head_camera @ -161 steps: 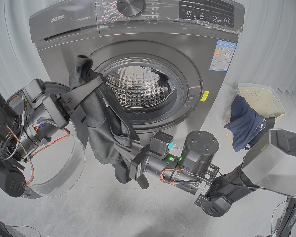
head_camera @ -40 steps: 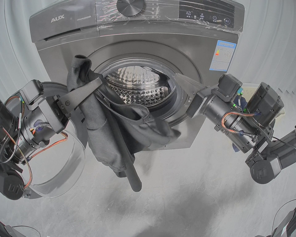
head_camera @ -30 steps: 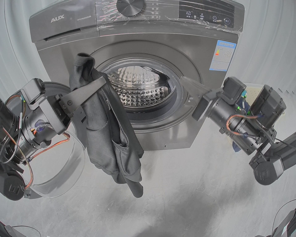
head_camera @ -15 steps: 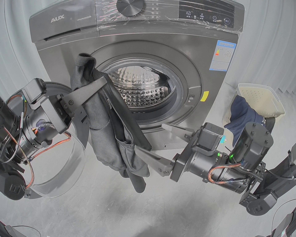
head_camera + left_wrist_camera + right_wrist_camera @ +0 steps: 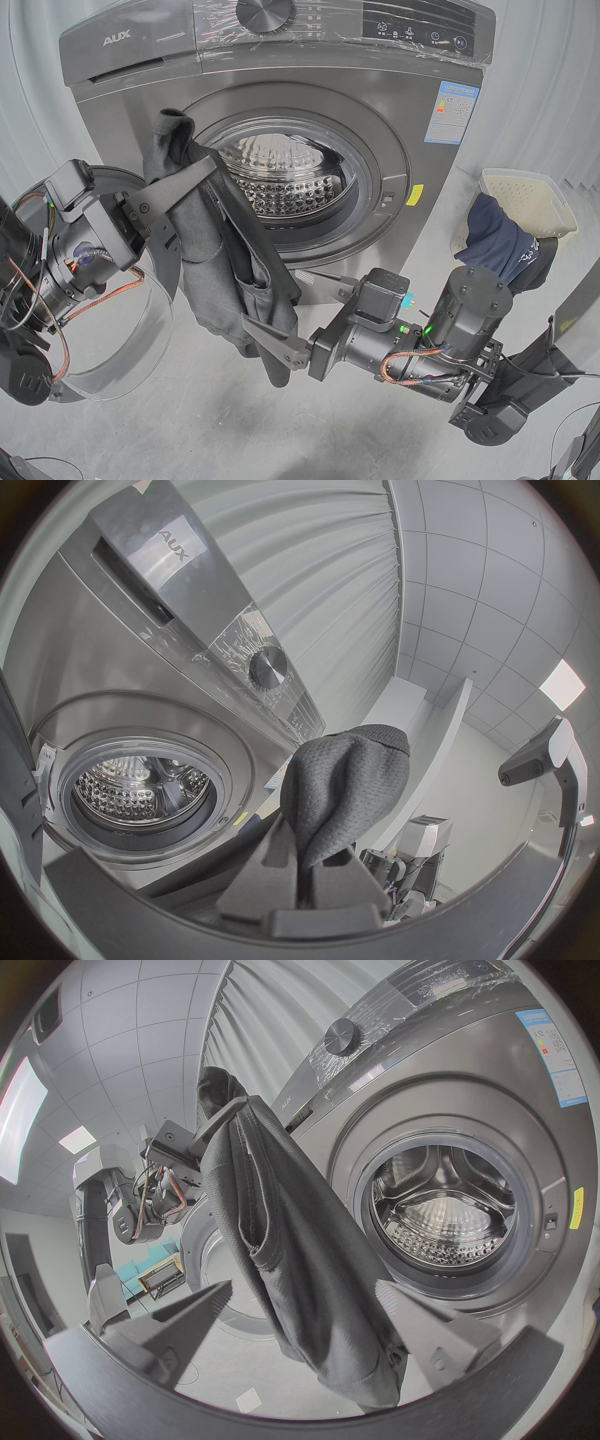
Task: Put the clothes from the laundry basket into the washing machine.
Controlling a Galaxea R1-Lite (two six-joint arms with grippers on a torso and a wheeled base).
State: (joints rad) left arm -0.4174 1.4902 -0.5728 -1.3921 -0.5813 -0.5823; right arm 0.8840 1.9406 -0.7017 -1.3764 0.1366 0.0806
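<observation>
A dark grey garment (image 5: 215,262) hangs in front of the washing machine (image 5: 350,106), left of its open drum (image 5: 281,178). My left gripper (image 5: 187,181) is shut on the garment's top, which bunches above the fingers (image 5: 269,874) as grey cloth (image 5: 344,786). My right gripper (image 5: 287,306) is open low down, one finger on each side of the garment's hanging lower end (image 5: 325,1310). The right wrist view shows both fingertips (image 5: 187,1313) flanking the cloth, the drum (image 5: 444,1210) behind. A navy garment (image 5: 497,240) drapes over the laundry basket (image 5: 537,197).
The round glass door (image 5: 119,325) stands swung open at the left, behind my left arm. The basket sits on the floor right of the machine. Bare grey floor (image 5: 250,431) lies in front.
The garment's lower part, earlier flung toward the drum rim, has dropped back and hangs straight. My right arm swung from beside the drum's right side down and left to the garment's lower end.
</observation>
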